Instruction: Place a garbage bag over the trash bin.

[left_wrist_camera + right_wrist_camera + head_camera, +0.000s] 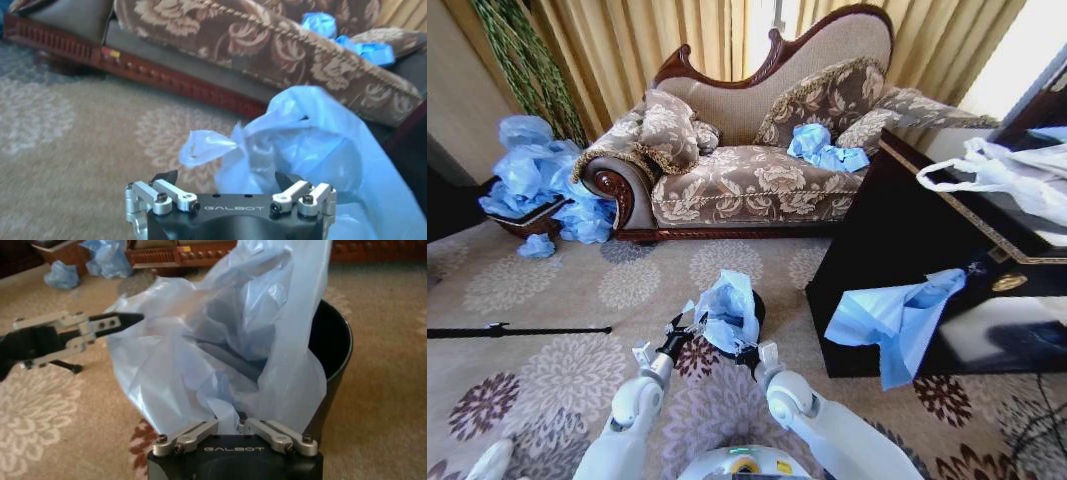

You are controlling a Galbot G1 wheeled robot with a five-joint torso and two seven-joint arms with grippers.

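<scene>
A: What is nearest the robot?

B: Its two arms, reaching forward over the patterned carpet [547, 300]. The right gripper [230, 424] sits at the near rim of the trash bin [332, 347], its fingers pinched together on a gathered fold of the garbage bag [220, 345].

A: And the left one?

B: The left gripper [230, 181] hovers just beside the bag on its left side, fingers spread wide and holding nothing; a twisted tail of the plastic sticks out just ahead of it. In the right wrist view, that gripper's black fingertip [120, 321] looks to touch the bag's side, though I cannot tell for certain.

A: How does the bag sit?

B: It stands upright, long axis vertical, the lower part tucked down into the bin's open mouth and the upper part rising above the rim, crumpled and billowing toward the left gripper. The bin stands upright on the carpet, mouth up, its right rim still bare.

A: Farther out?

B: To the right a dark desk [897, 210], with another blue bag [897, 320] draped over its near edge and a white plastic bag [997, 175] on top. Beyond, a floral sofa [747, 170] carries blue bags on its seat, and a heap of blue bags [537, 175] lies by its left end.
</scene>
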